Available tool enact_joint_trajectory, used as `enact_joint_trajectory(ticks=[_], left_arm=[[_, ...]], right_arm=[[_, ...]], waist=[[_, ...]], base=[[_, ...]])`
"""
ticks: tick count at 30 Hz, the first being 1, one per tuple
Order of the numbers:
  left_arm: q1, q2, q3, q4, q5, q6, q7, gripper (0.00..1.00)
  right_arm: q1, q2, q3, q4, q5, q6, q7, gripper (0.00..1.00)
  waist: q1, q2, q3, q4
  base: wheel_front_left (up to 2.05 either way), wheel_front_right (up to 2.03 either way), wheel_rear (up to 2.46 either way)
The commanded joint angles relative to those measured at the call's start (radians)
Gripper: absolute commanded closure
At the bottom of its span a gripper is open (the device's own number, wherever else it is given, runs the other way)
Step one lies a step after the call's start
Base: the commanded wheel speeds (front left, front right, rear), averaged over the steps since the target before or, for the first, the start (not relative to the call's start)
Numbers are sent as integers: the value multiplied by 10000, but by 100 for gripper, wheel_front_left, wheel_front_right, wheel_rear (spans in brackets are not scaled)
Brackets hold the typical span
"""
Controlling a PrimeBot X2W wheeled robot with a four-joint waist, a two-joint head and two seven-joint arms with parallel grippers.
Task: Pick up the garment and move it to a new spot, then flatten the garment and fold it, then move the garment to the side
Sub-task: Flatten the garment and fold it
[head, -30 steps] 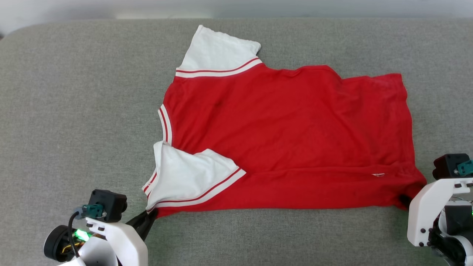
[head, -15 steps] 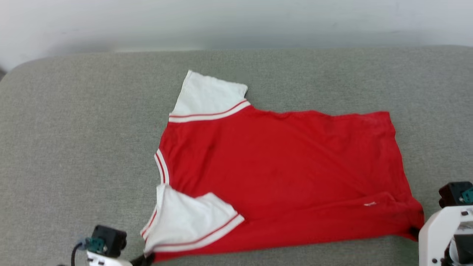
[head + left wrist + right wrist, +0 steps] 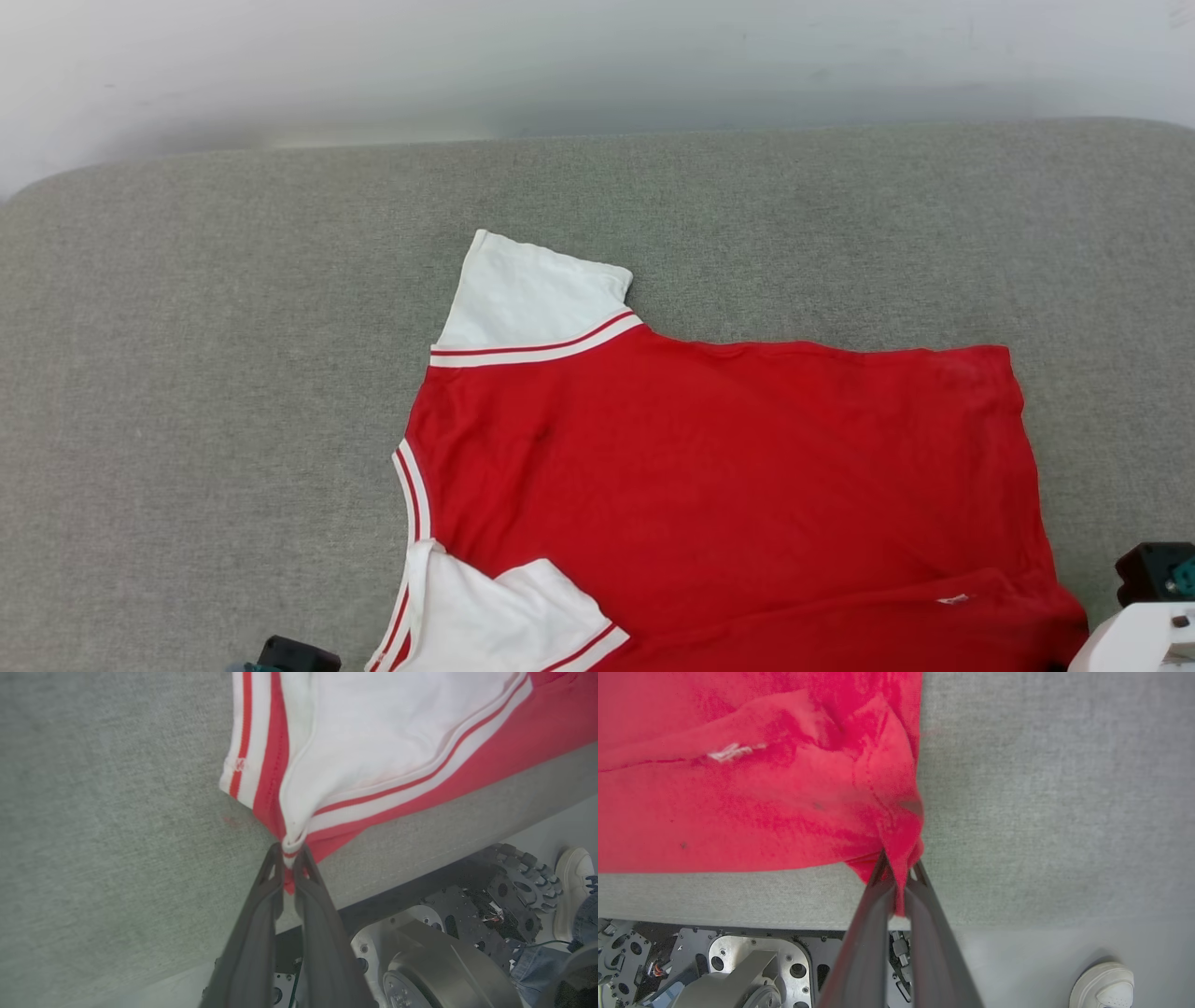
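Okay, garment (image 3: 728, 504) lies flat on the grey fabric-covered counter (image 3: 233, 373), plain red face up. The striped collar (image 3: 411, 485) points to the counter's left edge and the hem to its right edge.

The far sleeve (image 3: 532, 299) is white and spread flat toward the far edge. The near sleeve (image 3: 495, 621) is folded in over the red body. A small white tag (image 3: 954, 599) sits near the hem on the near side.

Left hand (image 3: 289, 851) has its fingers pressed together, pinching the near shoulder corner where white sleeve and striped trim bunch up. This is right at the counter's near edge, with the fingers coming in from beyond that edge.

Right hand (image 3: 899, 868) is also pinched tight, on the near hem corner. Red cloth is gathered between its fingers at the near edge.

The garment's near side runs just inside the counter's near edge, with little margin there.

Open room:
- Left: a wide bare stretch between collar and left edge.
- Far: a broad bare band between the far sleeve and the far edge, below the pale wall (image 3: 560, 65).
- Right: a narrower bare strip beyond the hem.

Below the near edge the wrist views show the robot base (image 3: 420, 961) and a person's white shoe (image 3: 1104, 984) on the floor.
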Motion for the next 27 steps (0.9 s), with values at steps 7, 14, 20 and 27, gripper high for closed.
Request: enact_joint_trajectory(ticks=[7,14,20,27], left_arm=[[-238,-308,-192,753,133,-337,-96,59],[-450,-560,76,1081,245,-453,-821,0],[-654,-762,449,1058,558,-662,-2081,0],[-1035,-1327,1419,1195,1022,-724,-4527,0]], right_arm=[[-177,123,163,667,-58,-14,-245,100],[-402,9,47,723,11,-13,-777,0],[-903,211,-394,185,162,-11,-1987,0],[-1525,157,41,-353,293,-10,-4318,0]], waist=[[0,0,-1,5],[0,0,-222,42],[0,0,-576,-28],[0,0,-809,-173]], base=[[0,0,0],[0,0,0],[0,0,0],[0,0,0]])
